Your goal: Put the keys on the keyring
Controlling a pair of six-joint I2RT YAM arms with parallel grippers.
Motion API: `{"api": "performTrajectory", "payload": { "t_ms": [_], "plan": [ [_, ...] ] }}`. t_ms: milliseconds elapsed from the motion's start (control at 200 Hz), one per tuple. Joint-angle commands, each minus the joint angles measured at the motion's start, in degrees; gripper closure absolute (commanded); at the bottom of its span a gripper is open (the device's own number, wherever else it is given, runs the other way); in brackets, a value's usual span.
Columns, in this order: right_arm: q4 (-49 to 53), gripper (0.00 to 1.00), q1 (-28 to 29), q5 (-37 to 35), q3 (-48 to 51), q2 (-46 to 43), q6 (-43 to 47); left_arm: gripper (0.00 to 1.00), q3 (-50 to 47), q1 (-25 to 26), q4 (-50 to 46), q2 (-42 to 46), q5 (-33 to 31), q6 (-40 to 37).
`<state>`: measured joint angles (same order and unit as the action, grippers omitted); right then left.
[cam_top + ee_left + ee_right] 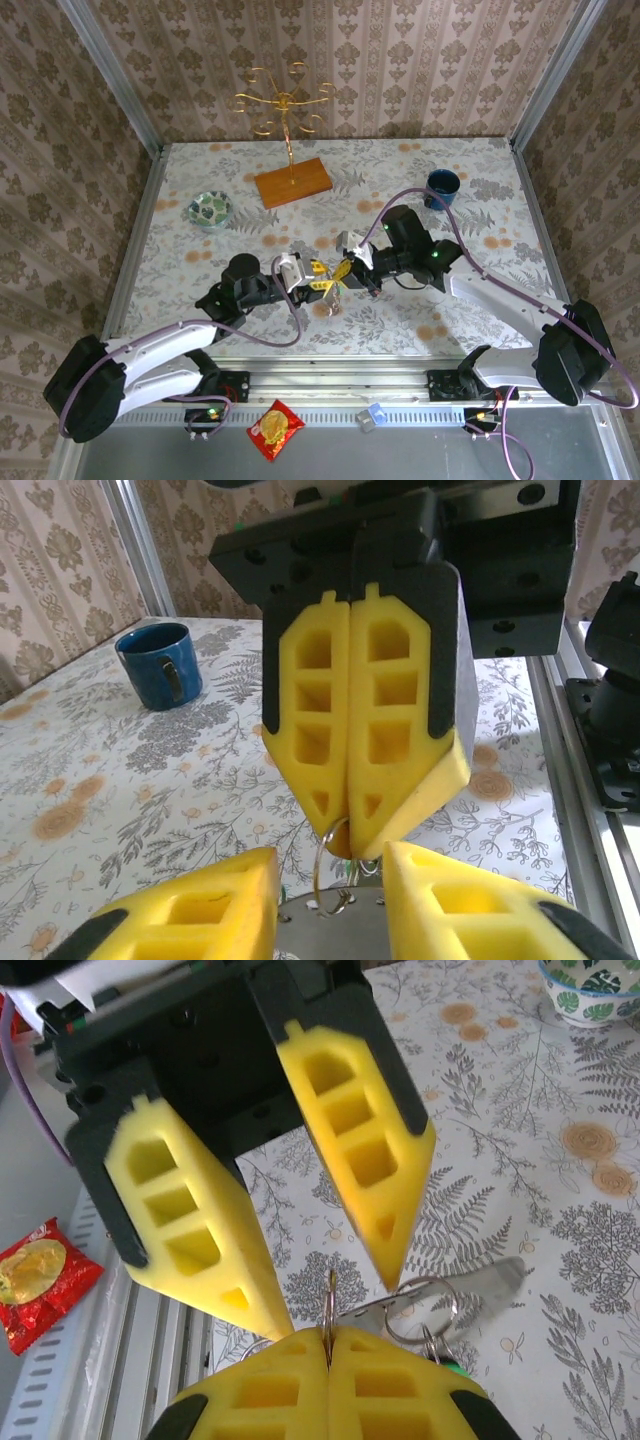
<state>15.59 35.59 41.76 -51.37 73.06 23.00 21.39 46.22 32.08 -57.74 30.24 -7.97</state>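
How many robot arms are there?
2. The left arm comes in from the bottom left, the right arm from the bottom right; they meet in the middle.

Damask-patterned walls (400,60), metal corner posts (112,75), floral table top (370,165), soft even light

Blue cup (442,184), patterned bowl (209,209), gold stand (291,182) — red packet (275,430).

Bright, even, diffuse light. Faint soft shadows on table (450,180), no glare. Top view sharp, slight wide-angle bend at edges. Wrist views: nearest yellow fingers (200,910) soft/blurry, bkgd cup (160,665) fairly clear.
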Motion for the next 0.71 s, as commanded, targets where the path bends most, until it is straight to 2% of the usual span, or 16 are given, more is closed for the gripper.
{"api": "performTrajectory", "payload": {
  "t_ms": [0, 150, 395, 525, 700],
  "plan": [
    [6.5, 1.00, 0.7, -2.9, -4.2, 0.4, 5.6, 0.68, 1.6, 0.4, -4.0, 2.6, -1.5, -2.3],
    [13.0, 1.00, 2.0, -6.2, -7.8, 1.6, 10.1, 0.71, 4.0, 0.7, -11.2, 3.0, -0.8, -4.8],
    [18.9, 1.00, 4.7, -9.9, -12.5, 3.8, 14.5, 0.72, 5.8, 0.8, -13.4, 1.5, 0.1, -6.2],
    [20.2, 1.00, 5.9, -10.5, -14.2, 4.7, 15.6, 0.77, 7.1, 0.8, -15.0, 0.3, 1.2, -7.3],
    [19.3, 1.00, 6.6, -9.6, -15.3, 5.1, 15.2, 0.91, 8.0, 0.8, -16.5, -0.5, 2.3, -7.8]
  ]
}}
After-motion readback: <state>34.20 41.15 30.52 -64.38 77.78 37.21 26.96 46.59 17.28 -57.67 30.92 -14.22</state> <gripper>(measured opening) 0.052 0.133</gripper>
